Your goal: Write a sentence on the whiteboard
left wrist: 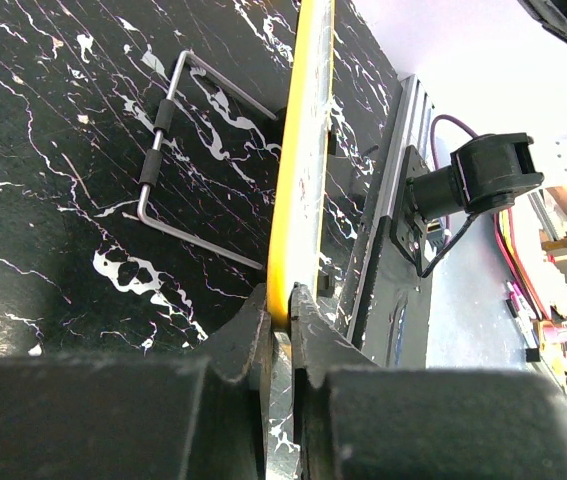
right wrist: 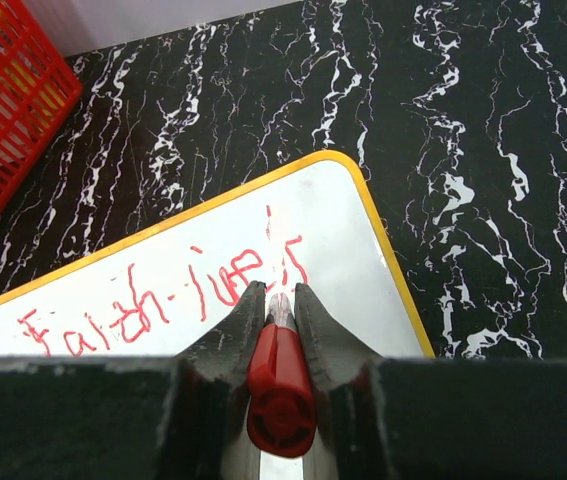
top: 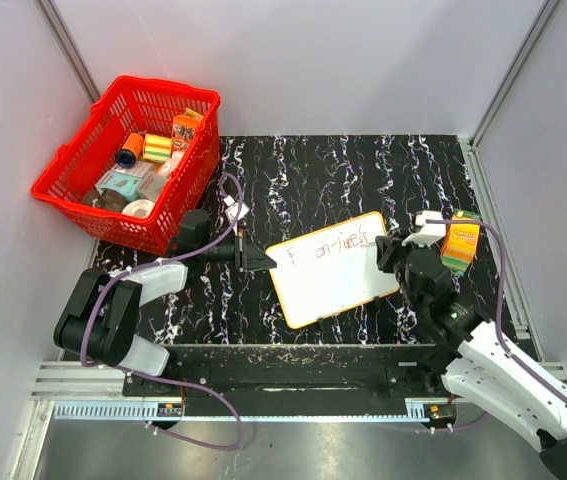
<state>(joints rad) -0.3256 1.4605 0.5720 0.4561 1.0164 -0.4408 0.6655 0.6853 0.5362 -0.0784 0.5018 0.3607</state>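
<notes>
The whiteboard (top: 335,270) lies tilted on the black marbled table, white with an orange-yellow rim. One line of red handwritten lettering, the sentence (top: 341,243), runs along its far edge; it also shows in the right wrist view (right wrist: 163,305). My left gripper (top: 256,260) is shut on the board's left rim, seen edge-on as a yellow strip (left wrist: 298,180) between the jaws. My right gripper (top: 388,250) is shut on a red marker (right wrist: 281,385), its tip on the board (right wrist: 363,290) by the last letters.
A red basket (top: 78,195) with several small packages stands at the back left. A colourful box (top: 460,243) sits at the right of the table beside my right arm. A wire stand (left wrist: 168,150) shows behind the board. Grey walls enclose the table.
</notes>
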